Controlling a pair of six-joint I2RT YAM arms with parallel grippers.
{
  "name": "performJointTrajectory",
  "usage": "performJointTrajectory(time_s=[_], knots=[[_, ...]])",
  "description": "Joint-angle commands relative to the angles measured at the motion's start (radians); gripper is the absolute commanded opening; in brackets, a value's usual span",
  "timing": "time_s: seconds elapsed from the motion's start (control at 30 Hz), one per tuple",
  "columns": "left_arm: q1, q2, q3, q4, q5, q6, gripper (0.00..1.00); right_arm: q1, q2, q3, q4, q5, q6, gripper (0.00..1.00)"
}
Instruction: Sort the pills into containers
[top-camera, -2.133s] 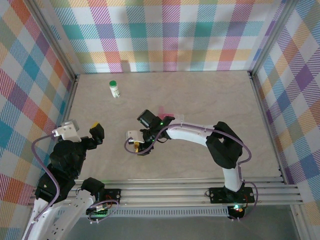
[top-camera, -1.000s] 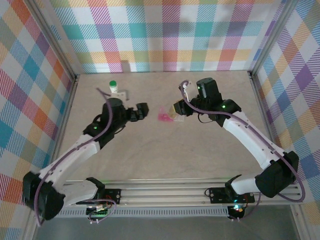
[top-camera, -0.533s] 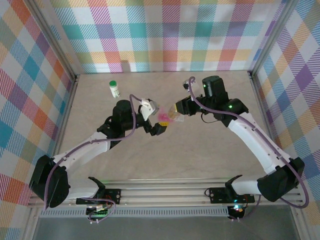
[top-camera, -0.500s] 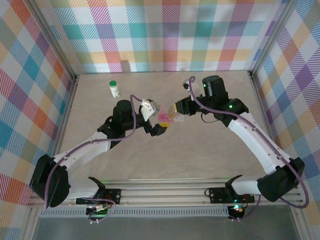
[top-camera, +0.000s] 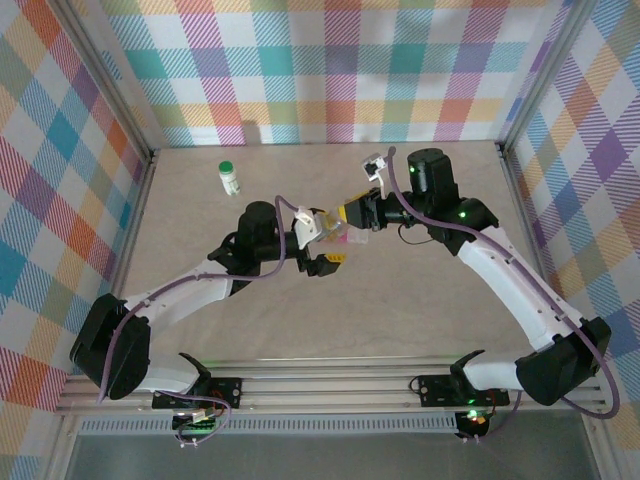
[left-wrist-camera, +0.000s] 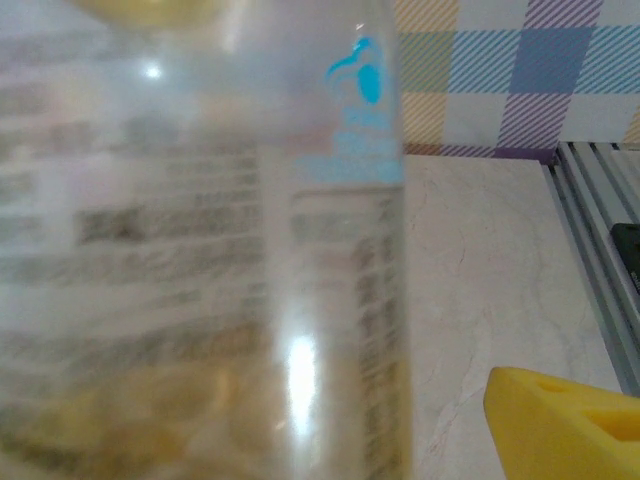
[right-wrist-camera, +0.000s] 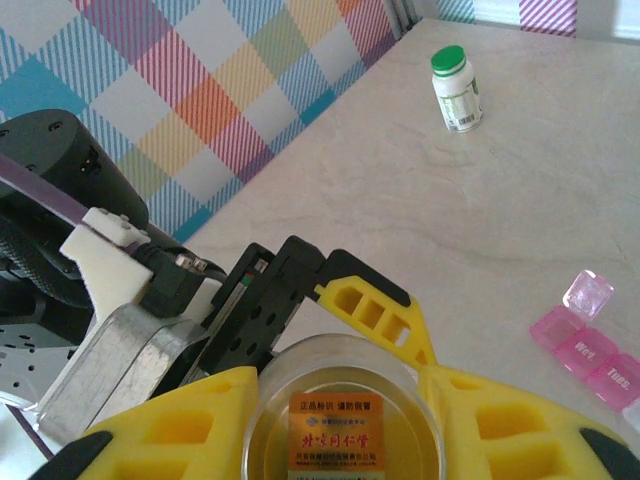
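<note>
My right gripper (top-camera: 352, 213) hovers over mid-table, shut on the small amber bottle (right-wrist-camera: 345, 428), whose pale top with an orange label faces the right wrist camera. My left gripper (top-camera: 328, 243) has come up to it with jaws open on either side of the bottle. One yellow finger (right-wrist-camera: 372, 305) curves round the bottle's far side, and a gap shows between the bottle (left-wrist-camera: 200, 250) and the other finger (left-wrist-camera: 560, 420). The white bottle with a green cap (top-camera: 229, 177) stands upright at the back left. The pink pill box (right-wrist-camera: 590, 345) lies on the table beneath the grippers, one lid raised.
Plaid walls close in the back and both sides. A metal rail (top-camera: 400, 385) runs along the near edge by the arm bases. Bare table (top-camera: 440, 290) stretches to the front and right of the grippers.
The left gripper has moved right and down to the right gripper's bottle, and its jaws have narrowed around it. The right gripper rose and moved a good way across, still holding the bottle.
</note>
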Motion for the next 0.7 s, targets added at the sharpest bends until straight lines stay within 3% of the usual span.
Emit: performJointTrajectory(time_s=[0.0, 0.3, 0.67], knots=[[-0.025, -0.01, 0.005, 0.067, 0.035, 0.017, 0.84, -0.006, -0.025, -0.02, 0.05, -0.042, 0.017, 0.1], [-0.048, -0.011, 0.015, 0.08, -0.003, 0.016, 0.65, -0.005, -0.031, -0.031, 0.057, -0.055, 0.017, 0.1], [-0.059, -0.017, 0.026, 0.1, -0.009, 0.0, 0.62, -0.006, -0.024, -0.03, 0.042, -0.06, -0.001, 0.1]])
